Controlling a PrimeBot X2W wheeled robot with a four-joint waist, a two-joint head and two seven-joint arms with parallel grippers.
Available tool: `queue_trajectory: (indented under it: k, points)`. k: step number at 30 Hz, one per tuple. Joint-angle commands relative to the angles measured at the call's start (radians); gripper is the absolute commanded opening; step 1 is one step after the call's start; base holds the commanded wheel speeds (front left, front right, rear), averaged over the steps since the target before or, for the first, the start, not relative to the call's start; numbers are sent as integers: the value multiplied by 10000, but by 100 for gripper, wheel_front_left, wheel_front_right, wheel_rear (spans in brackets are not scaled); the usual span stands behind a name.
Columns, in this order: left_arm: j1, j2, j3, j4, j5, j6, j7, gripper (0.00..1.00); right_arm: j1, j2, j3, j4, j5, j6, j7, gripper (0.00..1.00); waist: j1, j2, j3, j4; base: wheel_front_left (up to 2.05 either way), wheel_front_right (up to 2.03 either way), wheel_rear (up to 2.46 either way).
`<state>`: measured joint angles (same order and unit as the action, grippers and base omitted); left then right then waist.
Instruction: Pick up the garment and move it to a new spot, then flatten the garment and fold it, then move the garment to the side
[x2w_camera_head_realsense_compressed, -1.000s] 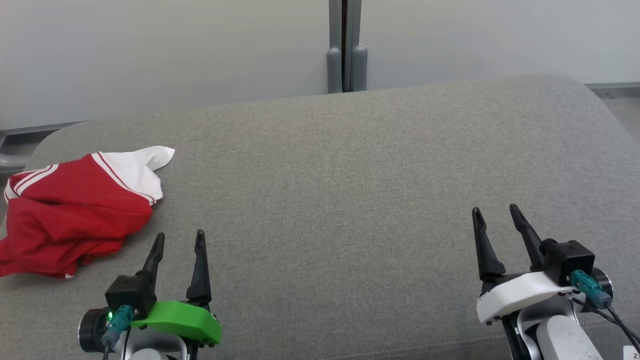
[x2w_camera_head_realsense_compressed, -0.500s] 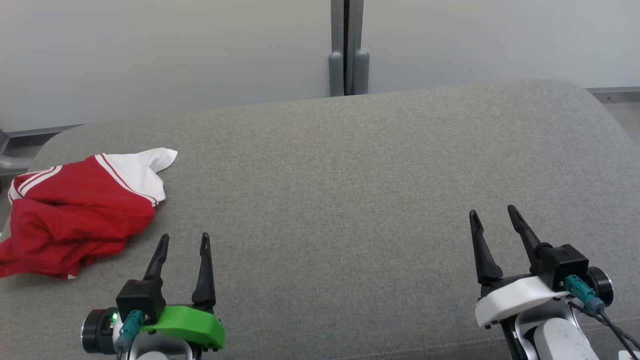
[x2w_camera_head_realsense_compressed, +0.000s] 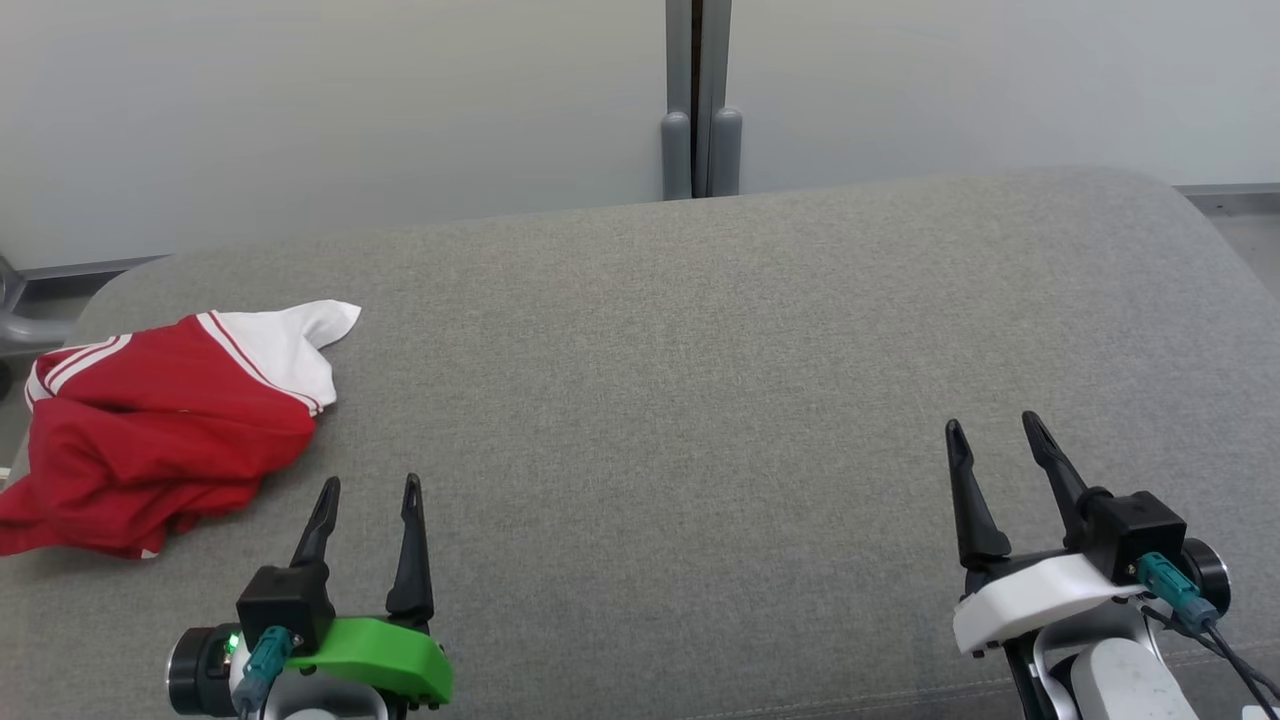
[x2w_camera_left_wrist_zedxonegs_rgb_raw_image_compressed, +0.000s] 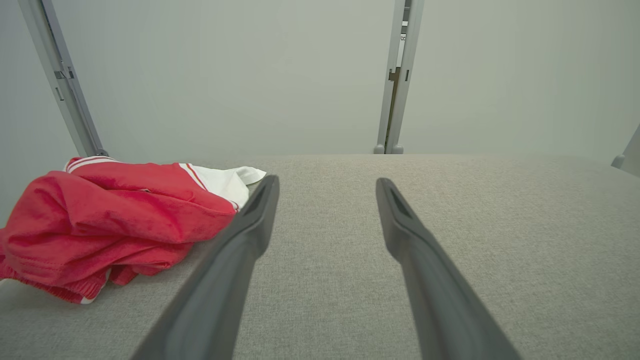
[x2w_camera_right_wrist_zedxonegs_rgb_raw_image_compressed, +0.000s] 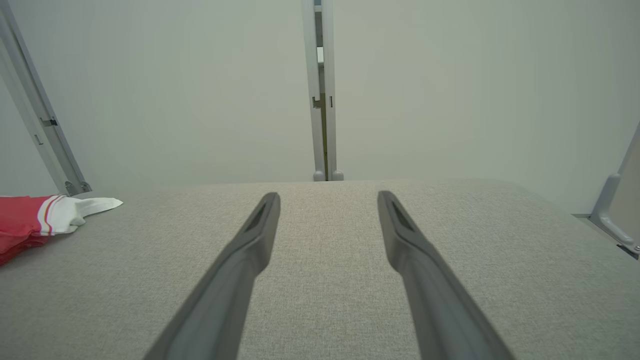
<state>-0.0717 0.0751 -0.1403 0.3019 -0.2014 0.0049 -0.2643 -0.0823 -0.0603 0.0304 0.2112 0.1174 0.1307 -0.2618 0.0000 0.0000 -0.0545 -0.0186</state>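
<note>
We see the red & white garment (x2w_camera_head_realsense_compressed: 150, 440) crumpled at mid-left of the head view, on the grey fabric surface (x2w_camera_head_realsense_compressed: 680, 380). Left gripper (x2w_camera_head_realsense_compressed: 371, 482), lower left: jaws apart, empty, garment just up-left of them, not touching. Right gripper (x2w_camera_head_realsense_compressed: 992, 421), lower right: jaws apart, empty, well apart from garment.

The red and white garment (x2w_camera_head_realsense_compressed: 150, 430) runs off the left edge of the head view. In the right wrist view, the left edge cuts away all but its white sleeve end and a strip of red. In the left wrist view, 1 finger (x2w_camera_left_wrist_zedxonegs_rgb_raw_image_compressed: 245, 235) of the left gripper (x2w_camera_left_wrist_zedxonegs_rgb_raw_image_compressed: 327, 180) covers part of its edge. Its crumpled folds hide its shape. The right gripper (x2w_camera_head_realsense_compressed: 990, 428) is cut off below its white mount (x2w_camera_head_realsense_compressed: 1030, 595).
</note>
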Motion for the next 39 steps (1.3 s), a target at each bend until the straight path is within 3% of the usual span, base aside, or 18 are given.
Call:
queue_trajectory:
  k: [1, 12, 30, 39]
  points:
    - [48, 4, -7, 58, -62, 37, -9, 100, 145, -1, -22, 14, 59, 1, -36, 100, 0, 0, -8, 12, 0, 0, 0]
    - [-19, -20, 9, 146, -213, 245, -5, 100, 226, 24, 284, -17, 116, 1, -32, 100, 0, 0, -54, 583, 0, 0, 0]
    - [77, 132, -12, 21, -382, 548, 153, 100, 385, 80, 1019, -306, 476, 1, -30, 100, 0, 0, -179, 3245, 0, 0, 0]
    - [-23, 161, -129, -68, -428, 528, 260, 100, 432, 79, 1091, -340, 709, 1, -30, 100, 0, 0, -136, 4131, 0, 0, 0]
